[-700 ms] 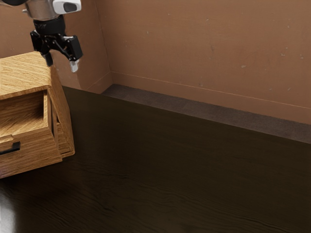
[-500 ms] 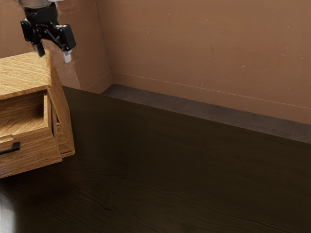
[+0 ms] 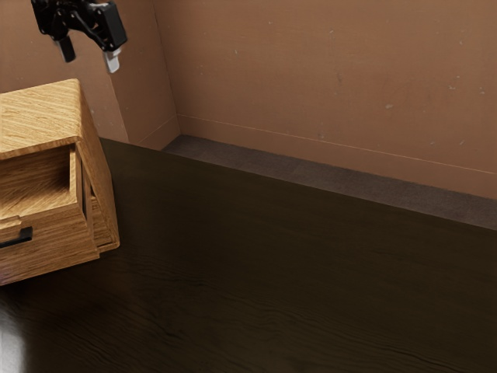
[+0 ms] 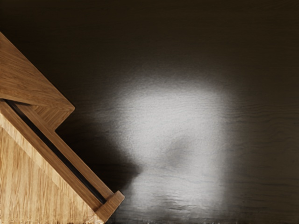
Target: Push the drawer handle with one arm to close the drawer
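Background: a scuffed brown wall is seen beyond the dark wooden bench.
Handle, at the exterior view's left edge: black, partly cut off by the edge, fixed to the drawer's front, untouched by the claw.
Drawer: left pulled out, its inside exposed.
Cabinet: light wood, set on the bench.
Claw: spread, nothing gripped, seen above the cabinet's top, apart from it.
Bench, to the right: lit by a pale patch of glare in the wrist view.

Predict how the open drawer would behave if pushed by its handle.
The drawer looks like a stiff wooden box, so it would probably move without flexing. Being partly inside the cabinet, it should tend to slide inward rather than tip. A hard shove on the black handle might nudge the cabinet too, since no fastening to the table is visible.
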